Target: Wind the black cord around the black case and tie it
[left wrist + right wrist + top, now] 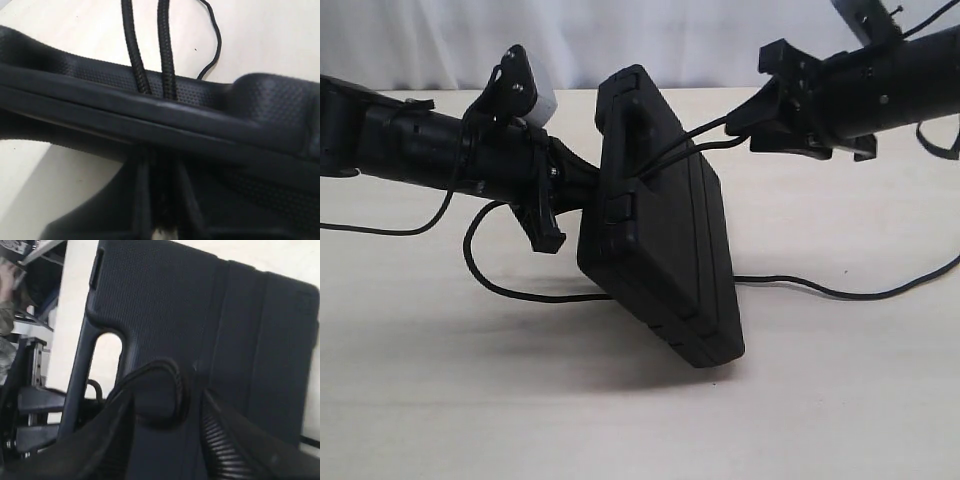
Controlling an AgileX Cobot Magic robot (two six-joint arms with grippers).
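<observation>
The black case (665,250) hangs tilted above the table, handle slot uppermost. My left gripper (582,190) is shut on its left edge; in the left wrist view the jaws (165,220) clamp the case rim (200,120). Two strands of the black cord (690,140) run taut from the case face up to my right gripper (732,122), which is closing on them. The left wrist view shows both strands (167,50) crossing the rim. In the right wrist view the cord loop (175,380) sits between the fingers (162,395), in front of the case (165,305).
Slack cord lies on the pale table (470,400): a loop to the left of the case (480,275) and a long run to the right (840,292). A thin robot cable (390,232) trails at the far left. A white curtain backs the table.
</observation>
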